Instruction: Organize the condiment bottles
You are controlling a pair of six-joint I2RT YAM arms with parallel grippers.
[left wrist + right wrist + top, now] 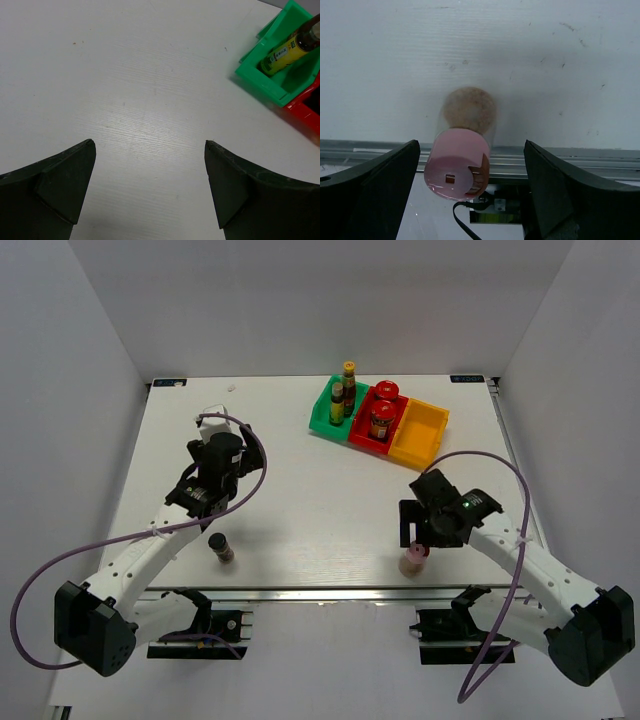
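My left claw (150, 145) gapes empty; my right claw (470, 144), open, straddles one pink bottle (462, 165) at the counter (300, 490) edge. One shaker (221, 548) stands loose; two yellow-capped bottles (338, 402), two jars (381, 422) fill two bins (322, 420).

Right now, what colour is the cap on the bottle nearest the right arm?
Pink; the cap shows best in the right wrist view.

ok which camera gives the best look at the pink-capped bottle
Right wrist view: the pink-capped bottle sits centred and close, standing inside the open right pincer, cap and pale contents clear. Top external shows it small at the near edge of the table, just below that pincer. Left wrist shows none of it.
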